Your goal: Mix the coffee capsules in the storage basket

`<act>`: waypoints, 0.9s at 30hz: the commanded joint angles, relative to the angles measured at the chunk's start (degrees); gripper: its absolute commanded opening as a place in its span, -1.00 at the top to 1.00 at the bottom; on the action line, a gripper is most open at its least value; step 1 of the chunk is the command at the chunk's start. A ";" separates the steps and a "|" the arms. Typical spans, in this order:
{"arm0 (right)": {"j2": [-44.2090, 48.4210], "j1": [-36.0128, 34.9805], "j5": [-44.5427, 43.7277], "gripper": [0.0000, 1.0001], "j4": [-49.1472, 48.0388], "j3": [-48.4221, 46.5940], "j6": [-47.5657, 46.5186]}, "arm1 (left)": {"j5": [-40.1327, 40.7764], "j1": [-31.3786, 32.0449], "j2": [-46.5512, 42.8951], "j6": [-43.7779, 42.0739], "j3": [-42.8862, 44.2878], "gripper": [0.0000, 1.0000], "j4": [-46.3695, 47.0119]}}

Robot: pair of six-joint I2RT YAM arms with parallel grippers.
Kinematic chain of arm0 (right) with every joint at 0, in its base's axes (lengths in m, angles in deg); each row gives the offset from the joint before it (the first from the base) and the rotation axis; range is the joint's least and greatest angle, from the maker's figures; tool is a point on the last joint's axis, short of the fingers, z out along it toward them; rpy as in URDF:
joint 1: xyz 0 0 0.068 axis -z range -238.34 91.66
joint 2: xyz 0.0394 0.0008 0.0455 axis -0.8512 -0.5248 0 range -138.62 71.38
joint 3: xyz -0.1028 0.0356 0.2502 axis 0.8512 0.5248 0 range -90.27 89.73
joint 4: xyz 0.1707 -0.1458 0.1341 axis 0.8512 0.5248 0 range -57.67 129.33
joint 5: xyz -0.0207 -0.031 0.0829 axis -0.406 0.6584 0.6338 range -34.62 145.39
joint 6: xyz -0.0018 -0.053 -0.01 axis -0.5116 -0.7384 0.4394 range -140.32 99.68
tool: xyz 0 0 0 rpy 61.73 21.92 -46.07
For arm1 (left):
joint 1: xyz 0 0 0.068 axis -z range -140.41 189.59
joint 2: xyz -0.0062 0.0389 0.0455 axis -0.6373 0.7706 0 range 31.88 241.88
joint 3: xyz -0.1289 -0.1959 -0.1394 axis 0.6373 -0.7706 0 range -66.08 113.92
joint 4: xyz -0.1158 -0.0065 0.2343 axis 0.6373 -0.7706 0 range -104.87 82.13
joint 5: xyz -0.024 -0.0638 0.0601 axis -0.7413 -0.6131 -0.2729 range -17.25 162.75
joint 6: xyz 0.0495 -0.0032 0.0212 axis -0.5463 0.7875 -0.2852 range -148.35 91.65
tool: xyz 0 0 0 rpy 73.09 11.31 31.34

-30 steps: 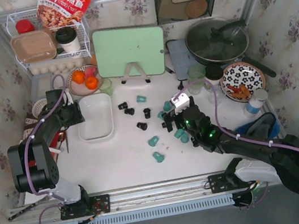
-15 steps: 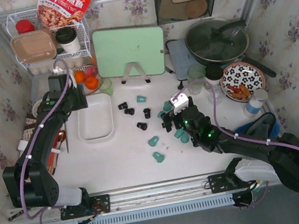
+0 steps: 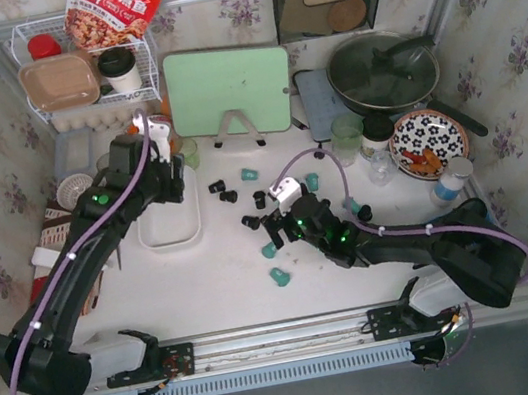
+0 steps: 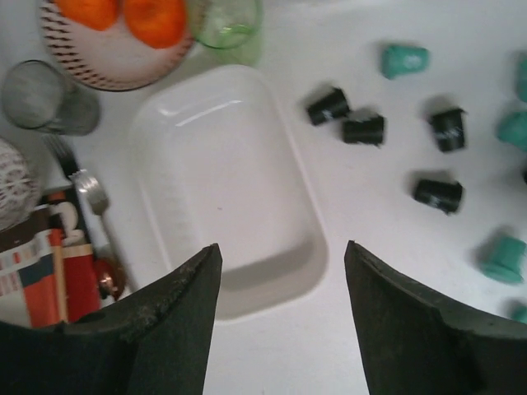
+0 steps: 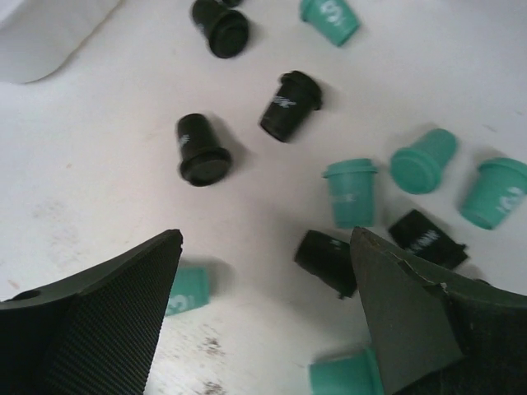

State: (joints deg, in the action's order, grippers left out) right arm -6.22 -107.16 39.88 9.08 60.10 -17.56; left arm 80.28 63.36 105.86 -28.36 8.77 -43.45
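Note:
The storage basket (image 4: 222,181) is a shallow white dish standing empty at centre left (image 3: 170,228). Coffee capsules lie scattered on the table to its right, some black (image 3: 230,197) and some teal (image 3: 280,277). My left gripper (image 3: 172,177) hangs open over the basket's far end, holding nothing. Also open, my right gripper (image 3: 274,228) hovers low over the capsule scatter (image 5: 266,233). A black capsule (image 5: 327,259) lies just inside its right finger and a teal capsule (image 5: 188,290) by its left finger. Neither is gripped.
A plate of oranges (image 4: 115,49), a green cup (image 4: 226,16), a glass (image 4: 37,90) and a fork (image 4: 86,185) crowd the basket's far and left sides. Behind stand a green cutting board (image 3: 229,90), a pan (image 3: 383,71), a patterned plate (image 3: 427,142) and a wire rack (image 3: 92,79).
My left arm has swung right, from beside the basket to over it, with its jaws opening wider. My right arm has slid left into the scattered capsules.

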 commanded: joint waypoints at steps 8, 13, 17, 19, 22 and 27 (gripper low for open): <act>-5.75 -1.88 10.33 -0.58 -4.49 -0.47 10.14 | -4.64 5.76 -9.79 0.65 -7.04 -0.30 4.28; -8.32 -1.98 13.22 -0.43 -7.00 0.64 13.71 | -6.09 5.68 -10.57 2.10 -5.69 -0.30 2.98; -11.51 -2.19 12.52 -0.35 -5.90 -0.64 13.14 | -6.74 5.67 -11.10 2.47 -5.88 -0.31 3.04; -12.75 -2.31 11.73 -0.33 -4.41 -1.55 12.60 | -6.74 5.67 -11.36 2.57 -6.05 -0.32 3.11; -13.67 -2.53 10.55 -0.32 -3.03 -2.35 11.80 | -7.11 5.67 -11.40 2.78 -6.08 -0.32 3.23; -13.30 -3.29 8.64 -0.33 -1.15 -2.67 10.06 | -7.53 5.68 -11.05 3.00 -6.00 -0.33 3.13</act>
State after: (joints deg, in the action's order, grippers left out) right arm -19.77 -110.00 50.76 6.61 57.89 -5.71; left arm 73.42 69.07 94.62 -26.26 2.60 -41.46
